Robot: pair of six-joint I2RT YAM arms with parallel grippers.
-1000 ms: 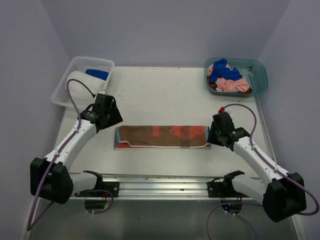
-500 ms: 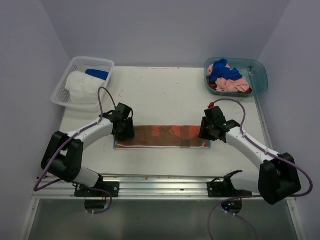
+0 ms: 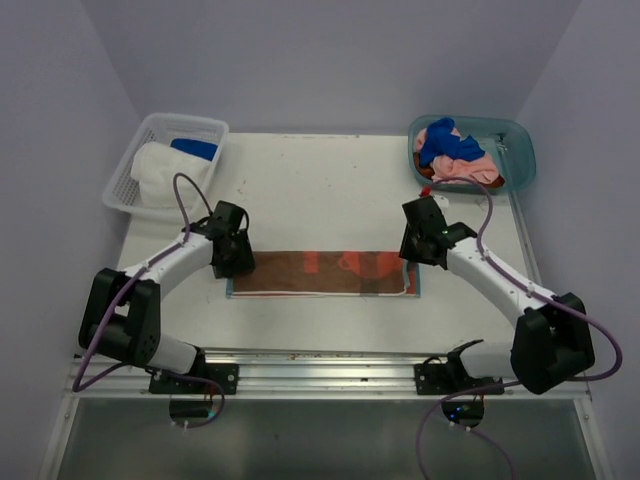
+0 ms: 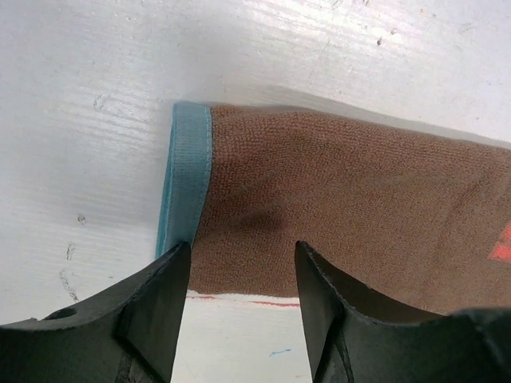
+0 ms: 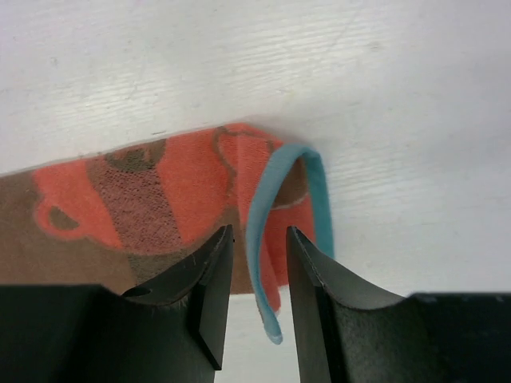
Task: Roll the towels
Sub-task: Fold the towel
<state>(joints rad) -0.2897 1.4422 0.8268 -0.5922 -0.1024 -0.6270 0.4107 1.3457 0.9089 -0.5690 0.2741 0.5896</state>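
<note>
1. Lying flat across the middle of the table (image 3: 330, 190), a brown towel (image 3: 320, 272) with orange-red motifs is seen folded into a long strip, its length set from left to right.
2. The left gripper (image 3: 234, 266) is lowered over the strip's left end. In its wrist view the left fingers (image 4: 160, 311) are spread wide, and the towel's corner is framed between them, flat on the table and not pinched.
3. The right gripper (image 3: 420, 256) is placed at the strip's right end. The right fingers (image 5: 200, 303) are held a narrow way apart, and a raised, curled stretch of the teal hem (image 5: 259, 239) stands in the gap. Whether the hem is touched by either finger cannot be told.
4. A teal tub (image 3: 522, 150) is set at the far right corner, well apart from the strip. A pink towel (image 3: 462, 168) and a blue towel (image 3: 440, 142) are heaped in it.
5. A white mesh basket (image 3: 150, 128) is set at the far left corner. A white towel (image 3: 160, 175) and a second blue cloth (image 3: 195, 148) are held in it.
</note>
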